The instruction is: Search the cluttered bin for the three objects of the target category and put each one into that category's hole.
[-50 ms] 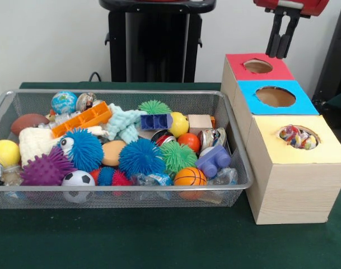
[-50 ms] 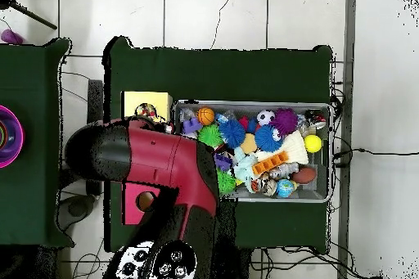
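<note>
The wire mesh bin (image 1: 237, 148) sits on the green counter (image 1: 159, 241) and serves as the landmark here. Just beside its right end stands a row of three wooden boxes, each with a round hole in a coloured top: the yellow-topped box (image 1: 296, 185) nearest the camera, the blue-topped box (image 1: 246, 92) behind it, and the red-topped box (image 1: 237, 61) farthest back. Small multicoloured items (image 1: 297, 137) show inside the yellow box's hole; the blue and red holes show tan cardboard inside. The pincer (image 1: 280, 55) hangs above the blue-topped box, beyond the bin's far right corner, its two black fingers (image 1: 286, 38) close together and pointing down; nothing is seen between them, and whether they are fully clenched cannot be told. In the overhead view the red arm (image 2: 164, 161) covers most of the boxes beside the bin. Inside the bin lies a dense heap of toys: a purple spiky ball (image 1: 46, 169) and a small soccer ball (image 1: 78, 180) near the front left corner, a yellow ball (image 1: 4, 152) at the left end, a blue fuzzy ball (image 1: 83, 149) and another blue spiky ball (image 1: 140, 157) toward the middle, a mini basketball (image 1: 190, 176) at the front rim, a lilac toy brick (image 1: 214, 161) near the right end, an orange block (image 1: 83, 120) and a globe ball (image 1: 64, 102) toward the back left.
</note>
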